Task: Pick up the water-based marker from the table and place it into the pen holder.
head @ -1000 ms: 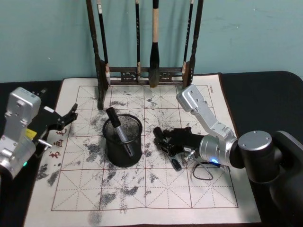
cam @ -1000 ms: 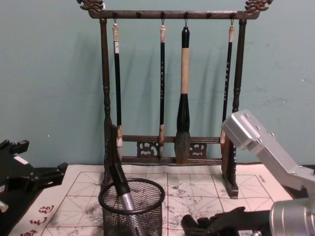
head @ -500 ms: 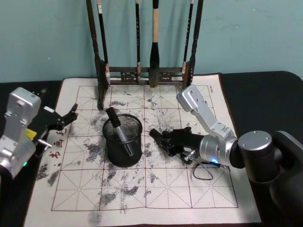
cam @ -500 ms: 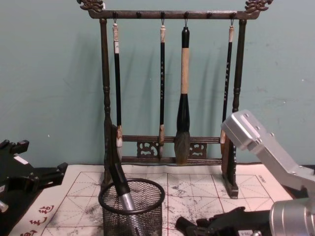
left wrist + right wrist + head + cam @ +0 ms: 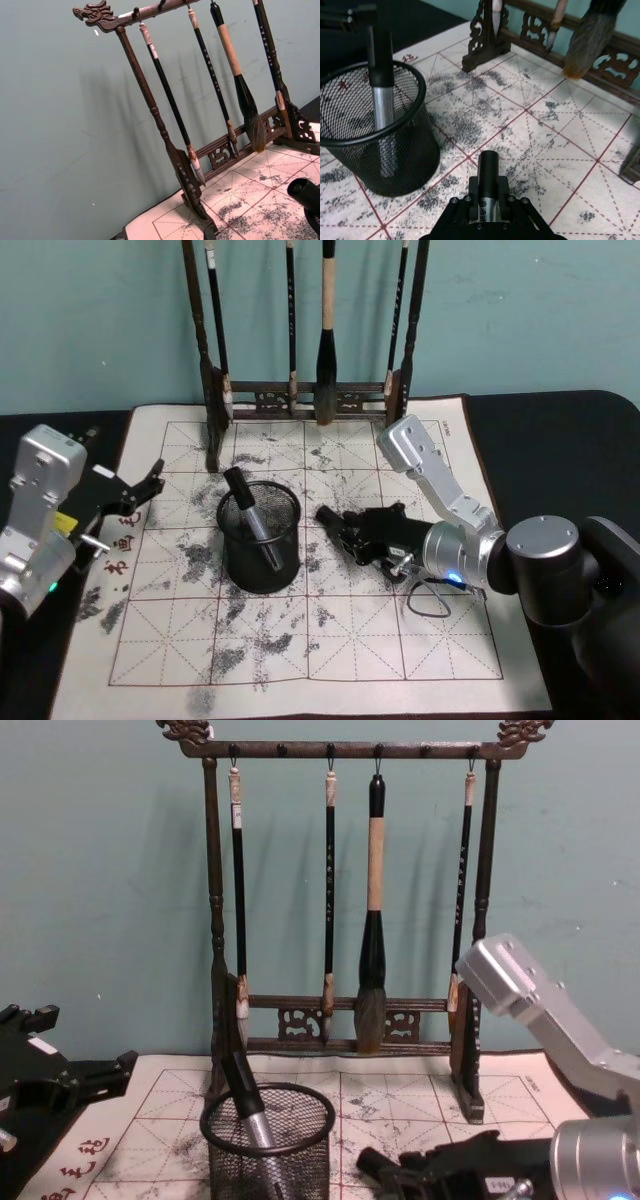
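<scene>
The black wire-mesh pen holder (image 5: 260,545) (image 5: 270,1155) (image 5: 365,135) stands on the table's gridded mat (image 5: 300,640), left of centre. One black-capped, silver-bodied marker (image 5: 250,512) (image 5: 381,100) leans inside it. My right gripper (image 5: 350,537) (image 5: 489,202) (image 5: 405,1178) hovers low over the mat just right of the holder. It is shut on the water-based marker (image 5: 330,517) (image 5: 489,172), whose black end points toward the holder. My left gripper (image 5: 145,490) (image 5: 95,1078) rests open at the mat's left edge.
A tall dark wooden brush rack (image 5: 305,390) (image 5: 345,920) (image 5: 190,165) with several hanging brushes stands behind the holder at the mat's far edge. A thin cable loop (image 5: 425,600) trails under my right wrist. The near half of the mat has grey ink smudges.
My right gripper has turned and risen slightly with the marker, whose rear end no longer shows on the mat. Its tip has edged toward the holder. The left arm has not moved.
</scene>
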